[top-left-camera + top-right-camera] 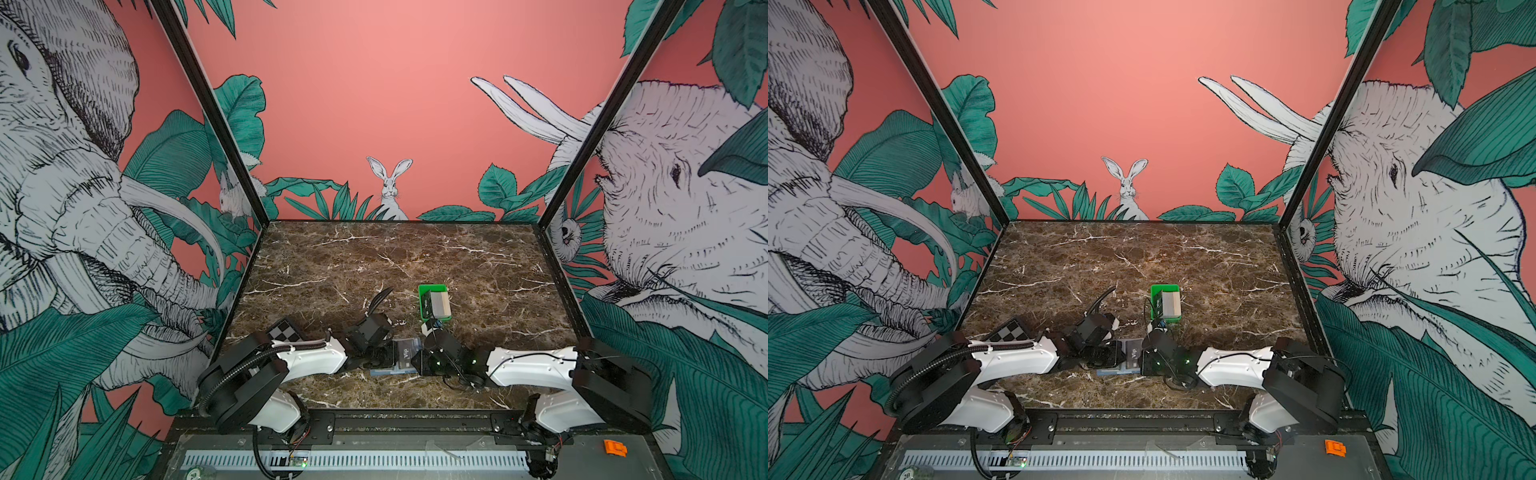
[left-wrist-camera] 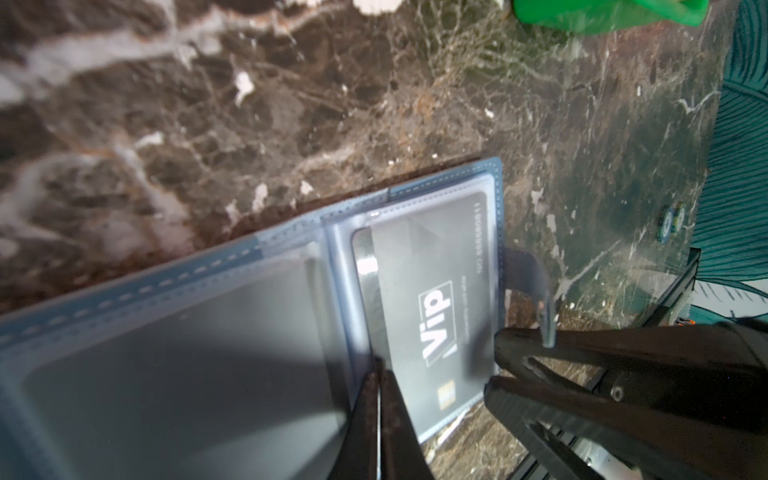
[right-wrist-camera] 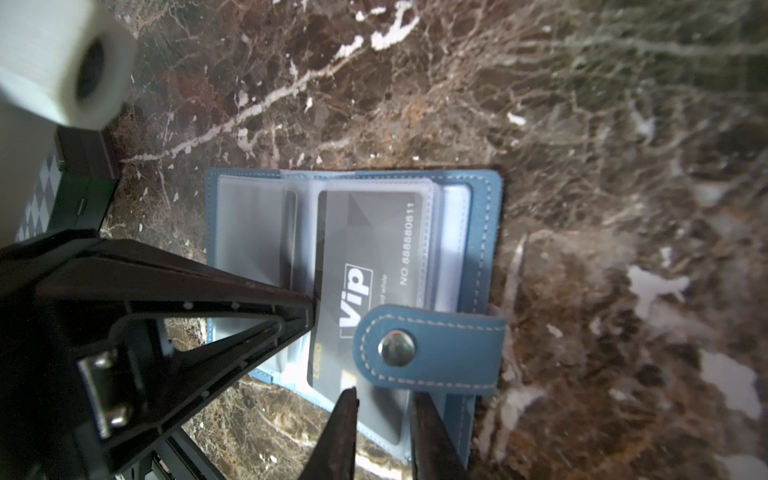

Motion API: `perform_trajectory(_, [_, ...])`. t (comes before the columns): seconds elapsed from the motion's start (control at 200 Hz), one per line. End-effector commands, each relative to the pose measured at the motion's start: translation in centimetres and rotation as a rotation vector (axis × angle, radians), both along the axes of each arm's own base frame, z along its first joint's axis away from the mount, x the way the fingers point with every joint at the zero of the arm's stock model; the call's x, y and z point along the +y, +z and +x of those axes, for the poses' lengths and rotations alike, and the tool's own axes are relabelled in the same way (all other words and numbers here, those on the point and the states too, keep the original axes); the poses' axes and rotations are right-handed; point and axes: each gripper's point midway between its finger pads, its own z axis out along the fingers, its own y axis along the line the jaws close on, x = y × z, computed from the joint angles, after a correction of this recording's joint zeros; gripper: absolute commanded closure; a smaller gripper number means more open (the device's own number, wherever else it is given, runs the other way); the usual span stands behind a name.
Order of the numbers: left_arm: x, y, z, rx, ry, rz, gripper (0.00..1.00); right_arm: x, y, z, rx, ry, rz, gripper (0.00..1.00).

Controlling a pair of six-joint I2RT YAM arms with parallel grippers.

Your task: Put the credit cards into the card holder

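We found the holder (image 3: 478,199) lying open on the table (image 3: 582,104), with a gripper on either side of it. A black VIP card (image 3: 374,232) sat in the holder's clear pocket (image 3: 374,188), and the tab (image 3: 428,345) crossed over it. The left gripper (image 2: 379,370) was pinched fully closed, its tip at the pocket's edge. We could not tell whether it gripped the plastic. The right gripper (image 3: 383,392) had its fingers a little apart at the card's outer end, clasping nothing we could see. Beyond the holder, more cards (image 1: 439,303) stood in the tray (image 1: 432,287).
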Motion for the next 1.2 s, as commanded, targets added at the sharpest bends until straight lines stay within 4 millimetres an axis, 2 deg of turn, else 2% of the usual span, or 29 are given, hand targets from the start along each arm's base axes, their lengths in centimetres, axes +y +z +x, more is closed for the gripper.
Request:
perform_trajectory(0.0, [0.3,-0.4,-0.3,0.012,0.008,0.022,0.93,0.1,0.1,0.3,-0.003,-0.014,0.022,0.77])
perform_trajectory(0.565, [0.1,0.4,-0.1,-0.003,0.018,-0.013,0.93,1.1,2.3,0.5,-0.051,0.017,0.096,0.8])
perform_trajectory(0.945, [-0.6,2.9,0.2,-0.059,0.012,-0.097,0.92,2.0,3.4,0.9,-0.071,0.039,0.1,0.8])
perform_trajectory(1.195, [0.4,4.0,0.7,-0.094,0.03,-0.088,0.91,2.1,2.8,1.1,-0.058,0.037,0.066,0.79])
